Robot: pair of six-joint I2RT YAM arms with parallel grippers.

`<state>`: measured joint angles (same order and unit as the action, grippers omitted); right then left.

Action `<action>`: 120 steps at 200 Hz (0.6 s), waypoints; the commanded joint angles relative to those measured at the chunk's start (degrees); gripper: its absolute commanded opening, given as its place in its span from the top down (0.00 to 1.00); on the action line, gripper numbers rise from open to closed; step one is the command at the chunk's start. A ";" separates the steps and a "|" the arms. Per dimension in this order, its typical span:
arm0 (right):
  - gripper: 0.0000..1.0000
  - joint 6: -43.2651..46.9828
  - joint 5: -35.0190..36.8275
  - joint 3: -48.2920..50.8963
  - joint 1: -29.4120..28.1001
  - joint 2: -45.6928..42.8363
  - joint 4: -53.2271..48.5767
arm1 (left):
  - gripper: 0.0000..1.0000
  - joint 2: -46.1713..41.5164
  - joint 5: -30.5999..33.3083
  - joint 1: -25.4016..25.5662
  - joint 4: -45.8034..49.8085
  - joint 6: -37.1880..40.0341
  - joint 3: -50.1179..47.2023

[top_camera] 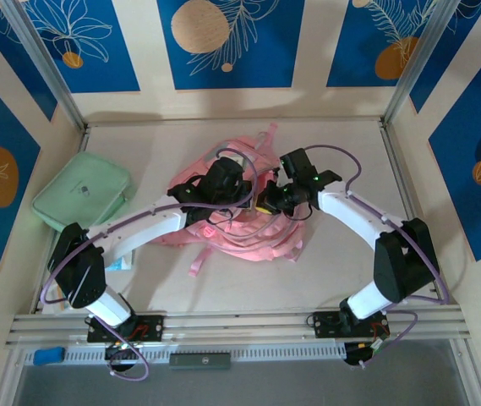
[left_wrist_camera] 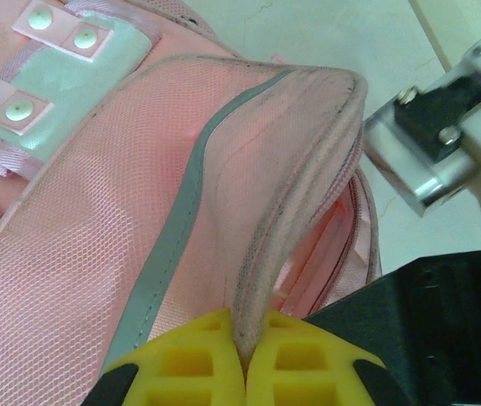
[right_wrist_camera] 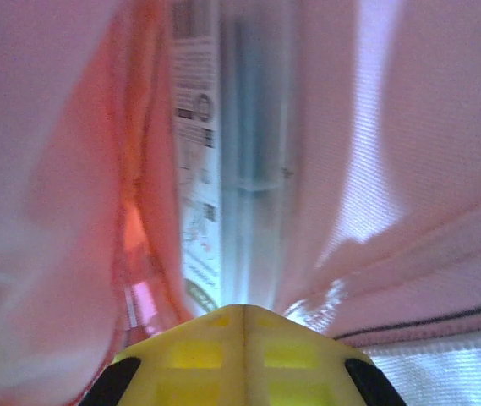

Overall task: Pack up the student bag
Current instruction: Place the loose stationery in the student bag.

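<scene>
Yellow fingers (left_wrist_camera: 198,365) of the left gripper (left_wrist_camera: 244,342) sit pressed together on the rim of a mesh pocket of the bag (left_wrist_camera: 96,220). The fabric edge is pinched between them and stands up in a tall fold. A grey strip (left_wrist_camera: 172,228) runs along that pocket. Further up the bag is a mint panel (left_wrist_camera: 79,72) with 4 snaps on 2 pink tabs.

The right gripper (right_wrist_camera: 244,317) is inside the bag, with pink cloth close on both sides. Its jaws are fully together. A clear pack (right_wrist_camera: 223,169) with a printed label and something blue inside stands just past the tips. Whether the tips nip its edge I cannot tell; the view is blurred.

From above, the bag lies crumpled at the middle of the table (top_camera: 341,152), its straps (top_camera: 198,264) trailing toward the near edge. The 2 arms reach in over it, 1 from each side, and their wrists almost meet above it. A mint case (top_camera: 84,196) lies flat by the table's left edge, well apart from the bag
</scene>
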<state>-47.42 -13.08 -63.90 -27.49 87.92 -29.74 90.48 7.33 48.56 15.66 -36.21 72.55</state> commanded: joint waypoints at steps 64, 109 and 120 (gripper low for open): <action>0.99 -0.57 -0.32 -2.24 -4.00 3.04 4.95 | 1.00 -1.31 -2.28 0.66 -5.20 -2.82 0.88; 0.97 4.11 5.13 -0.12 -3.00 -4.85 -2.77 | 1.00 -0.74 -2.32 0.59 -5.12 -2.70 -0.71; 0.95 5.26 6.89 0.22 -2.86 -6.76 -5.50 | 1.00 -0.58 -3.18 0.58 -5.73 -3.32 -1.69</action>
<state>-46.41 -9.93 -64.31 -30.83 87.46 -29.76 90.48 6.42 48.56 15.11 -37.67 72.07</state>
